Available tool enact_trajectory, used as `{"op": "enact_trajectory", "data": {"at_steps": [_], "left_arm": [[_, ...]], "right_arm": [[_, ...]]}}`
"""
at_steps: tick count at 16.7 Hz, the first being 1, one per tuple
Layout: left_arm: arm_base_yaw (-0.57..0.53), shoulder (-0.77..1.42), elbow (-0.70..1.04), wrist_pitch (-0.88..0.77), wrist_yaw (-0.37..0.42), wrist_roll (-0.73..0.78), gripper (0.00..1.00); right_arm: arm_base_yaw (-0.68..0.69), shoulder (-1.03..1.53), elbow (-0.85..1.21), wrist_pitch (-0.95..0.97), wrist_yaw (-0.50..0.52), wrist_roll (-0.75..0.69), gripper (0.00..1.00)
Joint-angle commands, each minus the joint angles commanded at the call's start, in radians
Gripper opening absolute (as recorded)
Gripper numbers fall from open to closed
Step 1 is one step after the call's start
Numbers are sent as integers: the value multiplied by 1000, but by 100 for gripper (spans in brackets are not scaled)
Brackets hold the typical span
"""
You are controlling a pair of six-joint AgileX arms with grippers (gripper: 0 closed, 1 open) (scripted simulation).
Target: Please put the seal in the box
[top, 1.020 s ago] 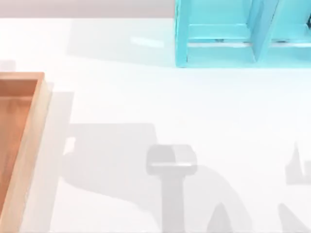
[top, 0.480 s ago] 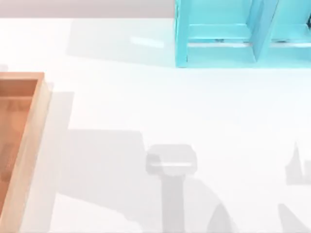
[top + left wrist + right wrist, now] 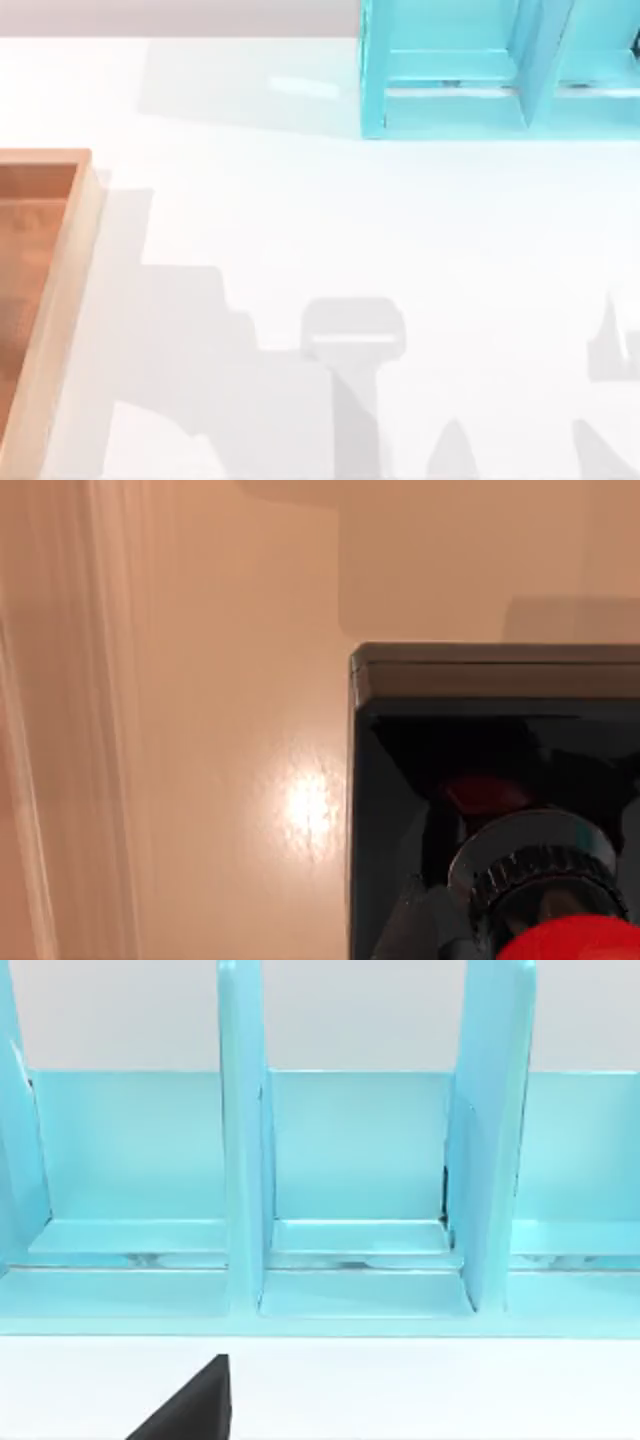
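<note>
The seal (image 3: 470, 680) looms close in the left wrist view, its black square base seen from above and its red knob (image 3: 575, 942) nearest the camera. Under and beside it lies the orange-brown inside of the box (image 3: 220, 700), with a pale rim running along one side. In the top view the box (image 3: 70, 290) reaches in from the left edge of the table. A black part of my right gripper (image 3: 195, 1405) pokes into the right wrist view, above the white table and facing the shelf.
A translucent cyan shelf frame (image 3: 450, 70) stands at the table's back right, and its upright dividers (image 3: 350, 1190) face the right wrist camera. Grey arm shadows lie across the white tabletop (image 3: 300, 200) near the front.
In the top view the broad shadow beside the box has changed outline. The box and the shelf have not moved.
</note>
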Motion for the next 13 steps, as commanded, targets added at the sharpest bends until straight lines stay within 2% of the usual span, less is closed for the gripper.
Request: {"op": "enact_trajectory", "data": {"at_steps": [3, 13], "left_arm": [[0, 0, 0, 0, 0, 0, 0], [0, 0, 0, 0, 0, 0, 75]], "right_arm": [[0, 0, 0, 0, 0, 0, 100], [0, 0, 0, 0, 0, 0, 100]]}}
